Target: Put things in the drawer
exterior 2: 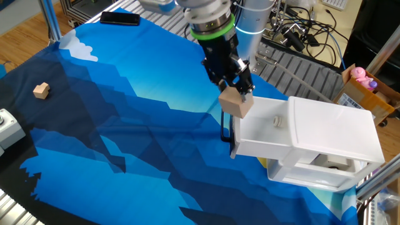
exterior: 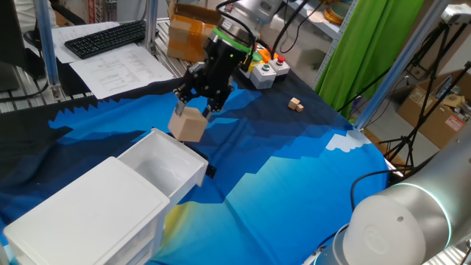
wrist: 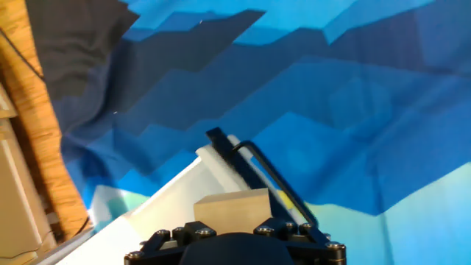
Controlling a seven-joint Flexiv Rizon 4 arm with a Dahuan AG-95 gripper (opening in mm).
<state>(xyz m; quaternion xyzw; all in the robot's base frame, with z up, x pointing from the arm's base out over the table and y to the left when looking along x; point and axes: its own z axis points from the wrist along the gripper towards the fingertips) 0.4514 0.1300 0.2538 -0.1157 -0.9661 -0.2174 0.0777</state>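
My gripper (exterior: pixel 193 110) is shut on a plain tan wooden cube (exterior: pixel 188 124) and holds it just above the front edge of the open white drawer (exterior: pixel 158 163). In the other fixed view the gripper (exterior 2: pixel 237 94) holds the cube (exterior 2: pixel 236 103) over the drawer's front rim (exterior 2: pixel 250 147), and a small pale round piece (exterior 2: pixel 275 120) lies inside. The hand view shows the cube (wrist: pixel 232 206) between the fingers, with the drawer's front wall (wrist: pixel 221 165) and black tab (wrist: pixel 215 135) below. Another tan block (exterior: pixel 296 104) lies on the blue cloth far from the drawer; it also shows in the other fixed view (exterior 2: pixel 41 90).
The white cabinet (exterior: pixel 81 213) stands at the near left of the blue cloth (exterior: pixel 294 177). A button box (exterior: pixel 266 70), a cardboard box (exterior: pixel 188 33) and a keyboard (exterior: pixel 103 37) lie beyond the cloth. A black phone (exterior 2: pixel 120 18) lies at the far edge.
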